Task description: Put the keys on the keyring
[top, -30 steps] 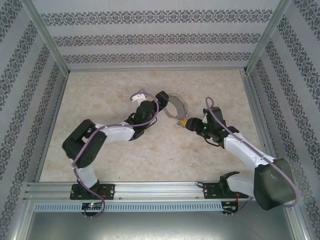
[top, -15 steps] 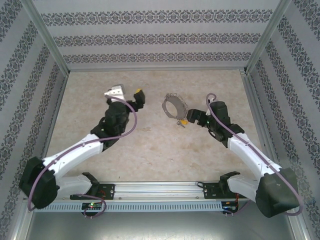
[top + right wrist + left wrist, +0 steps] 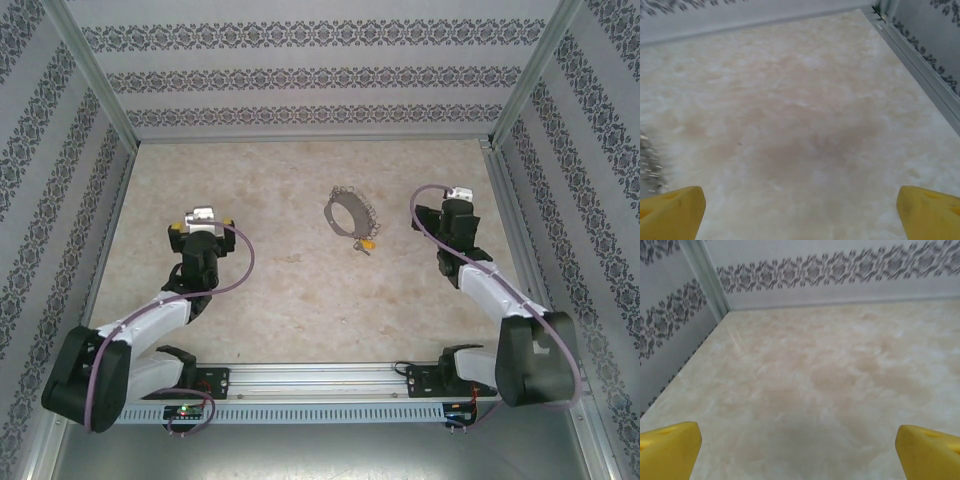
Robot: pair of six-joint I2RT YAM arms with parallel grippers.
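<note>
Keyring: keyring lies flat on the worktop, right of the middle and nearer to the right arm.
Keys: keys, with the yellow-orange tag, lie at the near-right edge of the ring, touching it or just beside it. They are too small to tell if they are threaded.
Left hand: left hand is spread wide and empty, well apart from the ring, over bare worktop.
Right hand: right hand is also spread wide and holds nothing. Its wrist view catches a blurred piece of the ring at the left edge.
Reason, as I judge: nothing is gripped and the key rests against the ring, so the threading seems done or given up.
</note>
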